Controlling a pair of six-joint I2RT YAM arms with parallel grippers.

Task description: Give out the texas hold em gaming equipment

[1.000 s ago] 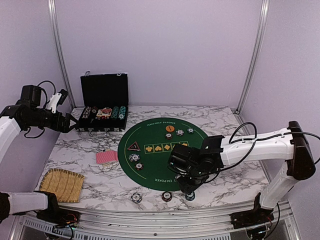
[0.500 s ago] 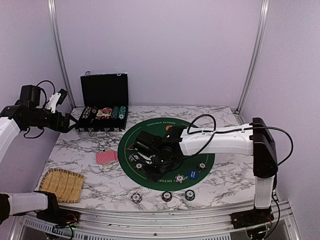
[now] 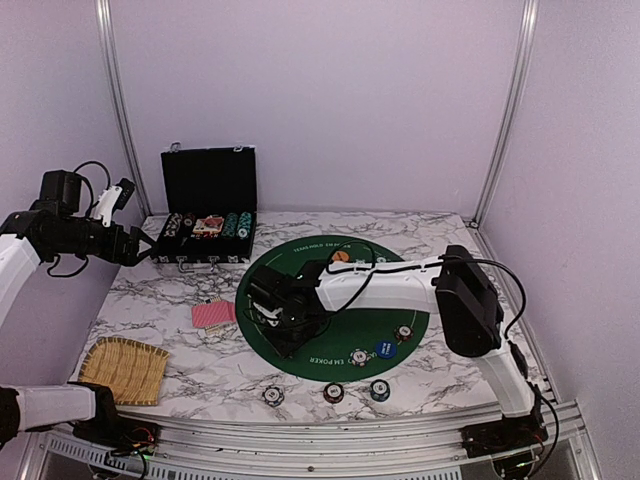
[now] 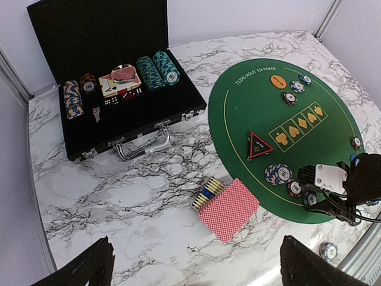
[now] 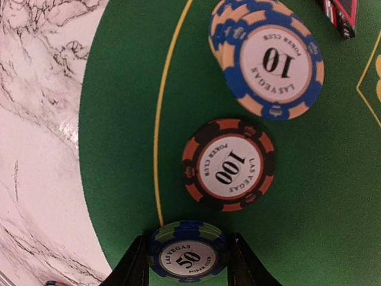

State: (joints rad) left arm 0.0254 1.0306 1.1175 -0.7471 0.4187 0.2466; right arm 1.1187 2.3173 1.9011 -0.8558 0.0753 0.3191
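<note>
Lying out already: the orange button [image 4: 278,79], the triangular marker [image 4: 260,145] and the blue button [image 3: 383,349] are sitting on the green mat [image 4: 250,107], and a row of three chips [image 3: 334,392] is lining the desk [image 3: 180,300] along the lower edge of the top view.
Left to do: rows of chips [image 4: 158,68] are resting in the open case [image 4: 119,36] at the upper left. The red-backed cards [image 4: 229,208] are lying in one pile left of the mat. By my reckoning the sharing-out is running roughly midway.
Right tool [image 5: 187,262]: it is standing narrow, its fingers [image 5: 134,268] pressing both sides of a blue-and-green chip stack [image 5: 187,257] marked 50. The stack is showing at the bottom of the wrist view, over the mat's left rim; whether it is resting or lifted, I cannot tell.
Neighbours: a black-and-orange 100 chip [image 5: 229,165] and a blue-and-cream 10 stack [image 5: 271,65] are lying above it, apart.
Left tool [image 4: 196,244]: it is hanging wide, holding nothing.
</note>
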